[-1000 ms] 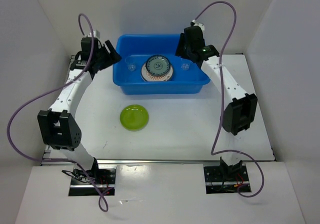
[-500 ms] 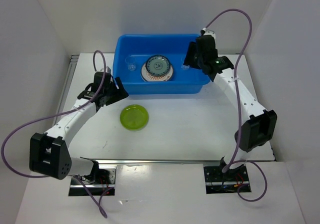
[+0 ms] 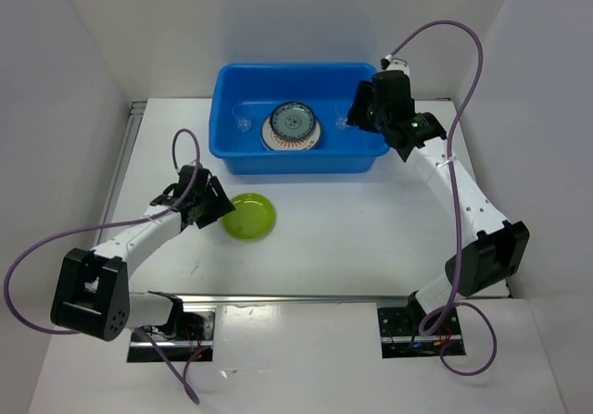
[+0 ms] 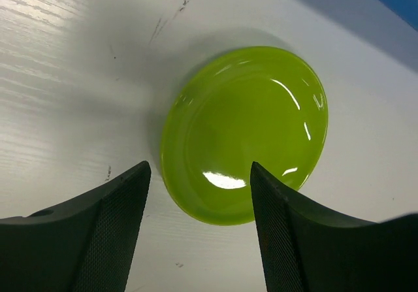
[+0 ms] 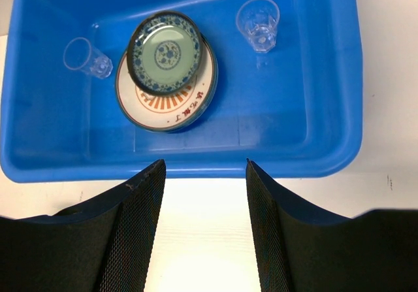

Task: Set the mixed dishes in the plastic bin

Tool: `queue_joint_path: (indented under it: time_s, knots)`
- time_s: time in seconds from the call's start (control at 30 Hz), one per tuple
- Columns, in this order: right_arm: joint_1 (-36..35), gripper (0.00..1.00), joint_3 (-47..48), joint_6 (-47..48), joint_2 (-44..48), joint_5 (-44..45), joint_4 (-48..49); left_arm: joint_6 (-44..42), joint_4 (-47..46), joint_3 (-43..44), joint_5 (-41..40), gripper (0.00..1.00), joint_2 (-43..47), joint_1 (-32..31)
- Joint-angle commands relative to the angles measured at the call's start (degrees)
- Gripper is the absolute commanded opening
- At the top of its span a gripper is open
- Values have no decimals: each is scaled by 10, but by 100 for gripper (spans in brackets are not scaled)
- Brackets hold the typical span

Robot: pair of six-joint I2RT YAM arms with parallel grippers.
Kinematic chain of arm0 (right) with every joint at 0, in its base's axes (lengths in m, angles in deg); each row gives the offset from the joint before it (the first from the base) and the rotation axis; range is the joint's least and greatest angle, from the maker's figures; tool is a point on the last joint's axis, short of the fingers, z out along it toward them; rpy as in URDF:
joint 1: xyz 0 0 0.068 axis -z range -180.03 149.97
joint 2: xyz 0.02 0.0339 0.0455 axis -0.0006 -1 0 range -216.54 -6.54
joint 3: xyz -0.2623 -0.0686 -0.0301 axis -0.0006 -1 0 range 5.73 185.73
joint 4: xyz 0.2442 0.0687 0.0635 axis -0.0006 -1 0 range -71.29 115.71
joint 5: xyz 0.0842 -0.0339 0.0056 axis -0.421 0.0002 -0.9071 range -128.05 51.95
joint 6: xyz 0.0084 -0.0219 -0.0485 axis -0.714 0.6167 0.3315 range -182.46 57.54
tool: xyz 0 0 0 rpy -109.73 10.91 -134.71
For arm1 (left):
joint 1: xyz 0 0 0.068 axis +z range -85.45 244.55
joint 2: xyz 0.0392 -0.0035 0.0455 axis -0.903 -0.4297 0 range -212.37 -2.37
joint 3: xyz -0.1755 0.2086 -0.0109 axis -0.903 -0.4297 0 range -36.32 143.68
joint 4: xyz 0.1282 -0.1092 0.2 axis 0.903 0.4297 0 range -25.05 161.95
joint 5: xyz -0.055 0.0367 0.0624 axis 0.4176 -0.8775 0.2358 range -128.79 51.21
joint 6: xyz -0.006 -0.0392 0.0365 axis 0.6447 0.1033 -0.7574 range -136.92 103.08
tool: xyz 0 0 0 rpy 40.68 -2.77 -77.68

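I've swung my spread left gripper (image 4: 199,174) from the blue plastic bin (image 3: 296,161) down to the last round lime-green plate (image 4: 245,129).

White tabletop (image 3: 371,210) under the left pincer (image 3: 225,212), dark scuff marks (image 4: 159,25) just ahead of it, white enclosure walls (image 3: 56,81) well beyond, aluminium rail (image 3: 306,295) behind

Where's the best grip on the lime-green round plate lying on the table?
Probably take the lime-green round plate by its raised rim, on the edge nearest the left end effector, one finger inside the lip, one outside. It lies flat, right way up on the white table, so only the rim offers a pinch.
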Motion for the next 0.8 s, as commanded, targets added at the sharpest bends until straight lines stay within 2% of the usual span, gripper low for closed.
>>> queue_joint_path:
  time_s: [0.0, 0.27, 0.57, 0.6, 0.67, 0.77]
  knots:
    - [2, 58, -6, 10, 28, 6, 9, 24, -38, 1, -23, 70, 11, 1]
    - [8, 58, -12, 10, 28, 12, 4, 56, -83, -35, 22, 69, -47, 1]
    - [13, 58, -17, 10, 28, 12, -1, 56, -89, -35, 10, 66, -70, 1]
    - [13, 58, -17, 10, 28, 12, -1, 56, -95, -35, 21, 61, -75, 1]
    - [13, 58, -11, 15, 21, 12, -1, 56, -109, -40, 30, 56, -92, 1]
    - [13, 58, -5, 15, 16, 12, -1, 68, -117, -45, 42, 55, -105, 1]
